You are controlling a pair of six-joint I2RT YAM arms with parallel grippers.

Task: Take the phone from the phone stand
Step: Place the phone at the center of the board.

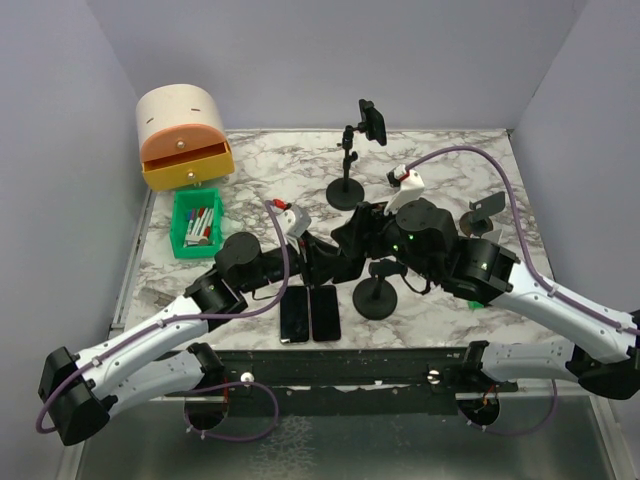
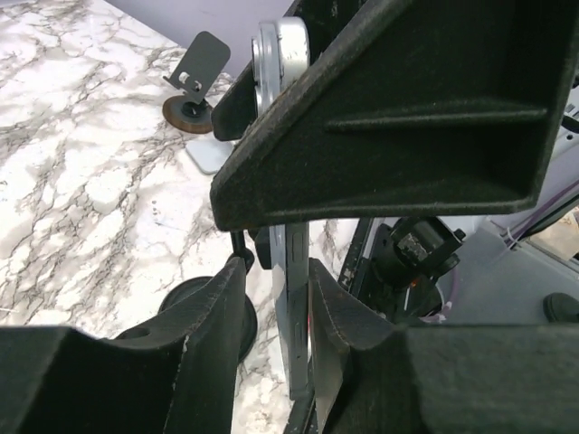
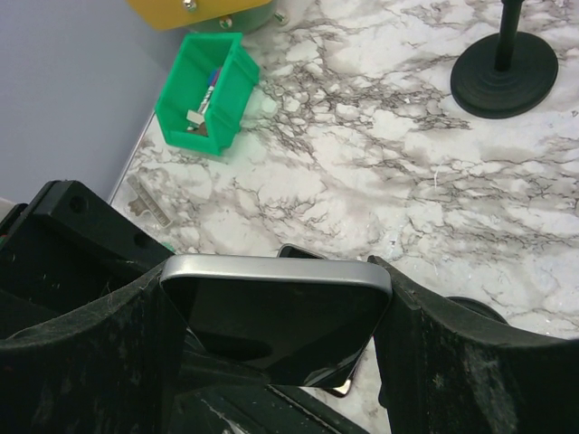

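We want the phone (image 3: 271,312) out of the phone stand (image 1: 378,297). The stand sits on the tabletop (image 1: 260,180), close to the near edge and about halfway along it. The phone is out of the stand, up in the air, and both arms meet there.

The right gripper (image 3: 276,291) has the phone. Its jaws are clenched on it, one on each side. The silver edge sits level between them, so the hold looks even.

The left gripper (image 2: 277,271) has its jaws partway in, one on each side of a thin grey strip (image 2: 291,307). This is the phone's edge. We cannot tell if the jaws squeeze it or just sit beside it.

The stand has a thin pole and a small round foot, so we think it can tip.

Two other phones lie flat just beside the foot, so we should carry ours away from them
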